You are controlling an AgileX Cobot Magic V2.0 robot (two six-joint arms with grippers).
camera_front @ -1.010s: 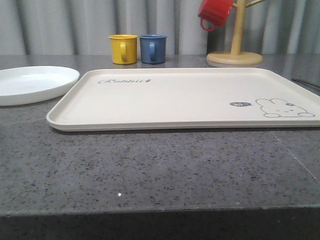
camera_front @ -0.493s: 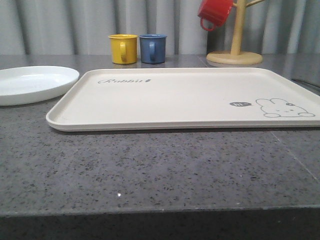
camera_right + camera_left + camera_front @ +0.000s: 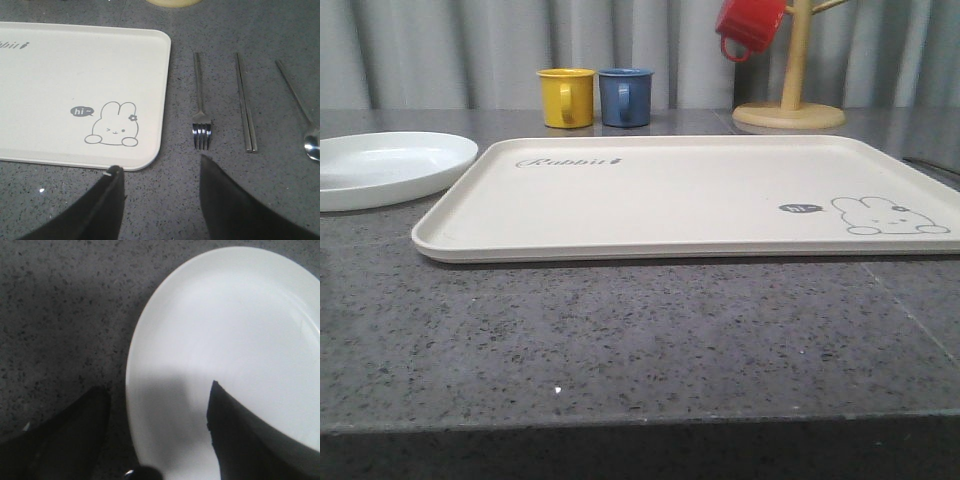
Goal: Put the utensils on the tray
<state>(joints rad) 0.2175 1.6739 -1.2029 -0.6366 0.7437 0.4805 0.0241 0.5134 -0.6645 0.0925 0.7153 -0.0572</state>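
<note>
The cream tray [image 3: 670, 195] lies in the middle of the table with nothing on it. The white plate [image 3: 380, 170] sits to its left on the table. My left gripper [image 3: 159, 387] is open above the plate [image 3: 235, 335], with one finger over the table and the other over the plate's inside. In the right wrist view a fork [image 3: 200, 100], a pair of metal chopsticks [image 3: 245, 105] and a spoon [image 3: 309, 137] lie side by side on the table beside the tray [image 3: 75, 60]. My right gripper [image 3: 160, 164] is open and holds nothing, just off the tray's rabbit corner, short of the fork's tines.
A yellow mug [image 3: 566, 97] and a blue mug [image 3: 625, 97] stand behind the tray. A wooden mug tree [image 3: 790, 100] at the back right carries a red mug [image 3: 750, 25]. Grey stone tabletop [image 3: 640, 340] stretches in front of the tray.
</note>
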